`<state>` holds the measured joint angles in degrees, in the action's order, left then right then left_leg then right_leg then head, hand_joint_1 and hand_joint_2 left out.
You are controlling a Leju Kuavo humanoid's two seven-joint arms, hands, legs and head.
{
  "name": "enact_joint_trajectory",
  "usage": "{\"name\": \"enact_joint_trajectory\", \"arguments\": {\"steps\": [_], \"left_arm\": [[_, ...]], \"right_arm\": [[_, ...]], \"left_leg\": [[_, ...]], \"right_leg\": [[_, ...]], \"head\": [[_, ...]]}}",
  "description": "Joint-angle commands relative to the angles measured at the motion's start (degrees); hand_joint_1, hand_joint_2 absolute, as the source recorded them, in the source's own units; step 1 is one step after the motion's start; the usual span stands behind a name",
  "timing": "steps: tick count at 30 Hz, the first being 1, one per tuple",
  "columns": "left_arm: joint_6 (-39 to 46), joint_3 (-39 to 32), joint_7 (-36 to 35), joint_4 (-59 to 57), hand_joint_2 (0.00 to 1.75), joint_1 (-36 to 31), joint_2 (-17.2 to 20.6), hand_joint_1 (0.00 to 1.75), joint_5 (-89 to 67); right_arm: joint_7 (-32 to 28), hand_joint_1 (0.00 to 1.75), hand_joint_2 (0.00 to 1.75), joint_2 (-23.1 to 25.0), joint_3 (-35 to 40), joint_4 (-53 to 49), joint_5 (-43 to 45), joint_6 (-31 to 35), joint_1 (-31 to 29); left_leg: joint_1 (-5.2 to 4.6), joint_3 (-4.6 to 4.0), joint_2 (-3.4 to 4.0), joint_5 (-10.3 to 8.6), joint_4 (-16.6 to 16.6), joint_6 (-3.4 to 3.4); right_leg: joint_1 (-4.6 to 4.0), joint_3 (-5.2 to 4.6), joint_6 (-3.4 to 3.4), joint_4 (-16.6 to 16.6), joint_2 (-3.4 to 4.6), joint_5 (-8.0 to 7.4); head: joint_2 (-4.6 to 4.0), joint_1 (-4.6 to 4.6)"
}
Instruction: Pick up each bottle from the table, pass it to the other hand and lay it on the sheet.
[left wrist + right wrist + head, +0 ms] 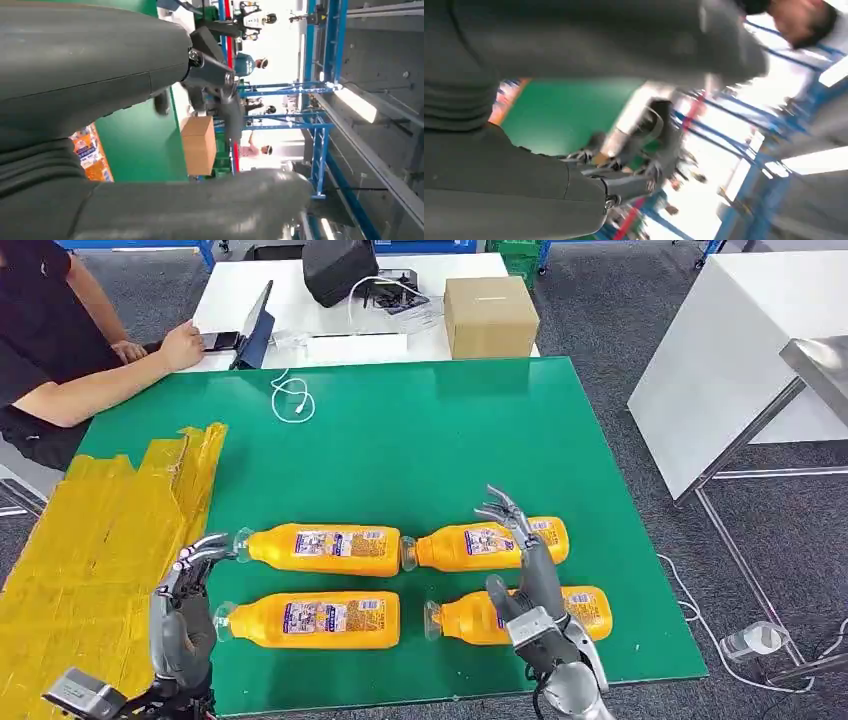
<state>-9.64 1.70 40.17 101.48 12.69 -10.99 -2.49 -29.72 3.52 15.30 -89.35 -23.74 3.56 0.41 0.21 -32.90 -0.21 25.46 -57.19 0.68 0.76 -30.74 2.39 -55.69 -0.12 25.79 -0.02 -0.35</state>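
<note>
Right robot hand [528, 585] spread and empty over the two right-side bottles [487, 545], left robot hand [185, 605] likewise empty beside the yellow sheet [90, 540]; four bottles lying close together on the green table [420, 440], so risk of knocking a neighbour rolling.

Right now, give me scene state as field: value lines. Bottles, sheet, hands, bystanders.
bottles: four orange bottles lying on the green table, two rows of two; far left, far right, near left, near right
caps: all point to the robot's left
sheet: yellow sheet at the table's left edge, no bottle on it
left hand: open, holds nothing, by the left bottles' caps
right hand: open, fingers spread over the right pair
person: seated at the white table beyond
</note>
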Motion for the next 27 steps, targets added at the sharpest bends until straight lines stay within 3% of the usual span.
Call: {"name": "enact_joint_trajectory", "arguments": {"steps": [1, 9, 15, 27], "left_arm": [[-1.35, -3.33, -0.19, -5.36, 0.00, -2.85, -0.93, 0.00, -0.93], [-1.97, -2.63, -0.87, -5.88, 0.00, -3.94, -1.66, 0.00, -1.95], [-1.94, -2.66, -0.90, -5.97, 0.00, -4.10, -1.66, 0.00, -1.98], [-2.73, -2.83, -1.10, -8.07, 0.00, -4.84, -2.01, 0.00, -1.52]], "right_arm": [[6.22, 0.00, 1.75, -1.65, 10.31, 12.99, -8.82, -2.02, -9.03], [12.67, 0.00, 1.75, 3.20, 23.92, 21.49, -12.55, -1.70, -17.13], [12.93, 0.00, 1.75, 3.54, 24.12, 21.69, -12.56, -1.54, -17.06], [17.04, 0.00, 1.75, 4.59, 35.48, 29.63, -10.62, -2.98, -19.66]], "left_leg": [[0.01, 0.13, 0.14, -0.01, 0.07, -0.02], [0.06, 0.27, 0.27, 0.03, 0.08, -0.06], [0.06, 0.29, 0.16, 0.04, 0.09, -0.04], [0.05, 0.23, 0.05, 0.00, 0.11, -0.04]], "right_leg": [[-0.01, 0.09, -0.05, 0.08, 0.13, -0.04], [-0.07, 0.20, -0.10, 0.07, 0.25, -0.03], [-0.07, 0.24, -0.09, 0.08, 0.14, 0.01], [-0.05, 0.21, -0.08, 0.10, 0.04, 0.01]], "head": [[0.00, 0.00], [0.00, 0.00], [0.00, 0.00], [0.00, 0.00]]}}
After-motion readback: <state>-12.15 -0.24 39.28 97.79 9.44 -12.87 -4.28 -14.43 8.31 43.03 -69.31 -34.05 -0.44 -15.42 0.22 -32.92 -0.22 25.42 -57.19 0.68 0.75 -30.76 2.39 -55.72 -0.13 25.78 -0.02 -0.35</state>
